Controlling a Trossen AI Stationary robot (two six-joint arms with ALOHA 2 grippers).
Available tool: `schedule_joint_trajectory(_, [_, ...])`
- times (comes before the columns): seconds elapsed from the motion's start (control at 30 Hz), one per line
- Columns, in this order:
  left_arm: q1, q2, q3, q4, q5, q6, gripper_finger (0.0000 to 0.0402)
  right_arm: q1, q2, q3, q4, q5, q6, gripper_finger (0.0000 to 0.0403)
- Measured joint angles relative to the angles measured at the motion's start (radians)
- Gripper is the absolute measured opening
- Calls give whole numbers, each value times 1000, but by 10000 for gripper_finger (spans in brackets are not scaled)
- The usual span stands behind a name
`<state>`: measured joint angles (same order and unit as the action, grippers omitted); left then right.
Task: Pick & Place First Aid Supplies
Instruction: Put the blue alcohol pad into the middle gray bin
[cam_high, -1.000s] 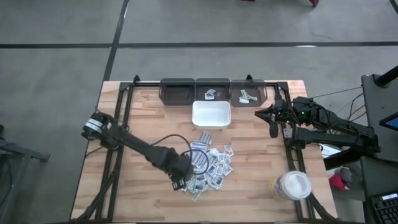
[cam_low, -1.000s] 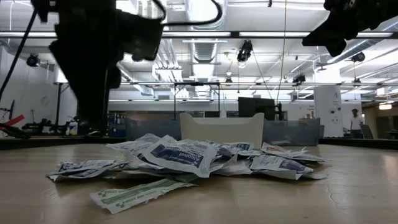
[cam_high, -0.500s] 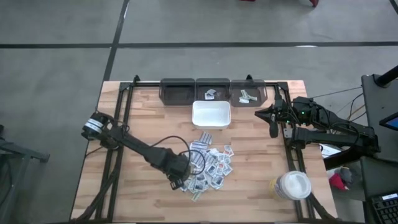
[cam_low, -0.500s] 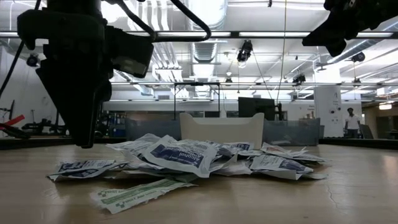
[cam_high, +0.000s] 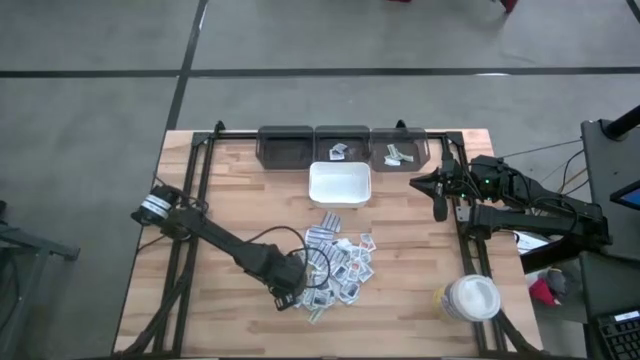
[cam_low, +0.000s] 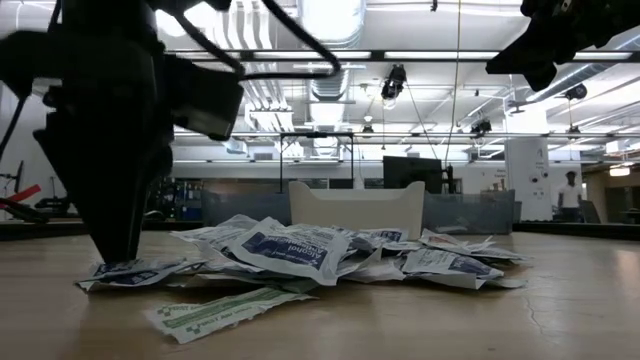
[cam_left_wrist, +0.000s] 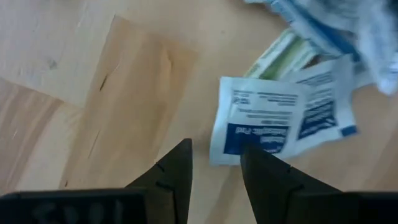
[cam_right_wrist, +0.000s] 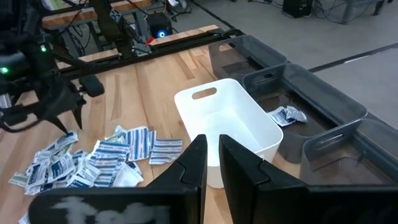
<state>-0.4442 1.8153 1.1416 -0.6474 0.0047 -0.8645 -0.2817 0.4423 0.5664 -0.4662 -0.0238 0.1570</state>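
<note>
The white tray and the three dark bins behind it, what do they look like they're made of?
White tray: likely moulded plastic, matte, smooth one-piece walls with a cut-out handle slot. Dark bins: probably smoky translucent plastic, since packets show through the walls.

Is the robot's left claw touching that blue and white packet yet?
Cannot tell. In the left wrist view the left gripper has open jaws over the packet's edge; the low view shows it down at the pile, but neither shows contact or gap plainly.
</note>
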Motion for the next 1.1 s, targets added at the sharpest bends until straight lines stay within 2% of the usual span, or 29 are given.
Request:
schedule_joint_trajectory(0.3, [1,29,3,-22,-11,-75,124,0,-1,0,0,0,0,38])
schedule_joint_trajectory(0.6, [2,24,1,-30,-13,-81,47,0,-1,0,0,0,0,38])
schedule_joint_trajectory(0.8, [1,18,-1,-31,-30,-80,10,0,-1,0,0,0,0,38])
schedule_joint_trajectory(1.1, [0,16,-2,-30,-59,-81,1,0,-1,0,0,0,0,38])
